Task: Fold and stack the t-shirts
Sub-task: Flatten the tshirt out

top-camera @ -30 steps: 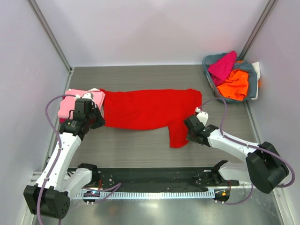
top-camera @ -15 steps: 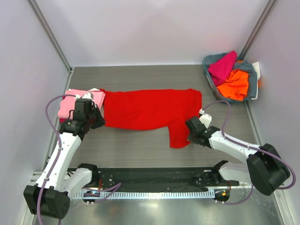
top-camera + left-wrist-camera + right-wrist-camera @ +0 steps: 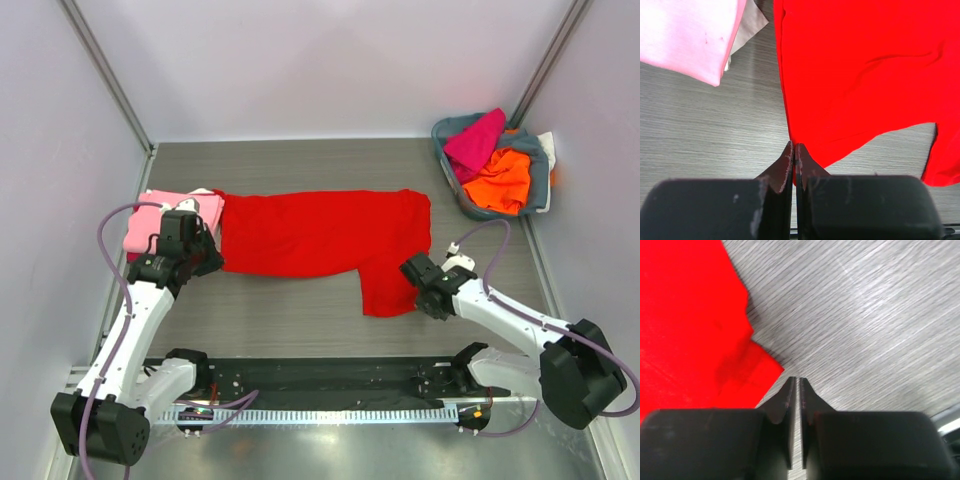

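The red t-shirt (image 3: 320, 235) lies spread flat across the table's middle, one sleeve hanging toward the near edge. My left gripper (image 3: 212, 262) is at its near left corner, jaws shut and empty above the red cloth (image 3: 850, 75). My right gripper (image 3: 410, 270) is low over bare table just right of the sleeve. Its jaws (image 3: 794, 380) are shut and empty, a little off a folded red corner (image 3: 760, 370). A folded pink t-shirt (image 3: 160, 215) lies at the far left and also shows in the left wrist view (image 3: 685, 35).
A grey-blue basket (image 3: 445, 150) stands at the back right, holding magenta (image 3: 475, 140), orange (image 3: 500, 180) and white (image 3: 547, 145) shirts. Walls close in the table on the left, back and right. A black rail (image 3: 320, 375) runs along the near edge.
My right gripper has slid right and a little toward the near edge, off the red sleeve's edge onto bare table. The left arm has not moved, but the shirt's sleeve end has shifted a little to the right.
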